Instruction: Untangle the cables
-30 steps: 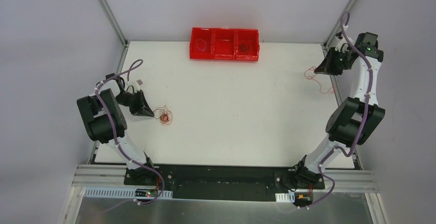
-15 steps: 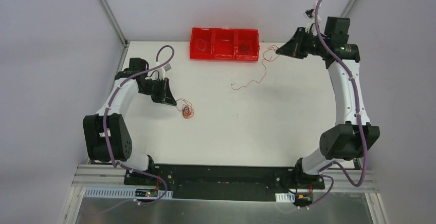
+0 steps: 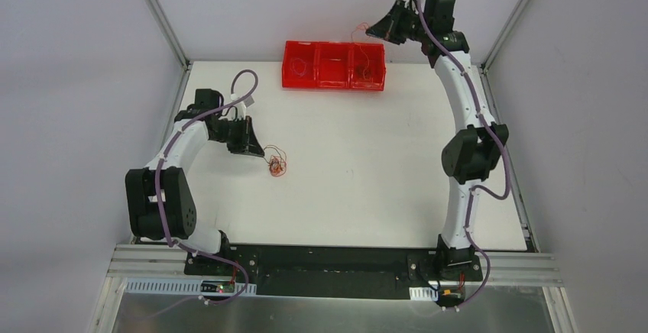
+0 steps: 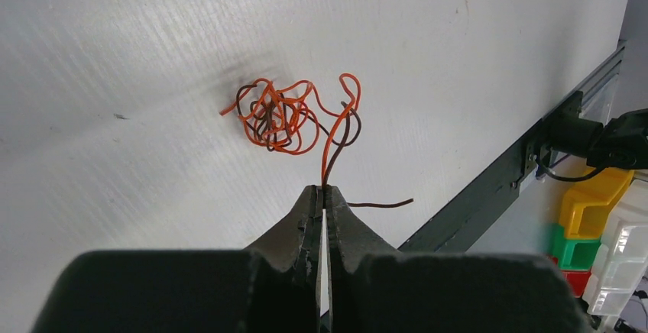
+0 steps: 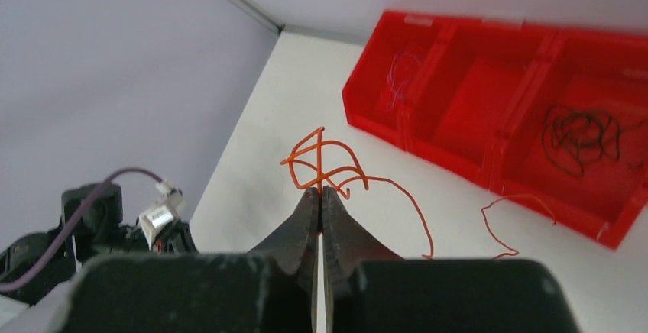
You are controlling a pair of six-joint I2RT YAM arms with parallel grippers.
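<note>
The right gripper (image 5: 319,190) clamped an orange wire (image 5: 325,161) beside the red bin (image 3: 334,86). Well before the bin, the left gripper (image 4: 322,189) pinched strands from the tangle (image 4: 271,115).

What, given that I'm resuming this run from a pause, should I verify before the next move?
1. Right gripper grips the orange wire: ok, jaws shut on it.
2. That wire is clear of the tangle: ok, the tangle lies far off by the left gripper.
3. Wire's tail is inside the red bin: cannot tell; it hangs at the right-hand compartment.
4. Left gripper holds strands: ok, shut on an orange and a dark strand.
5. Tangle undone: not ok, it is knotted.
</note>
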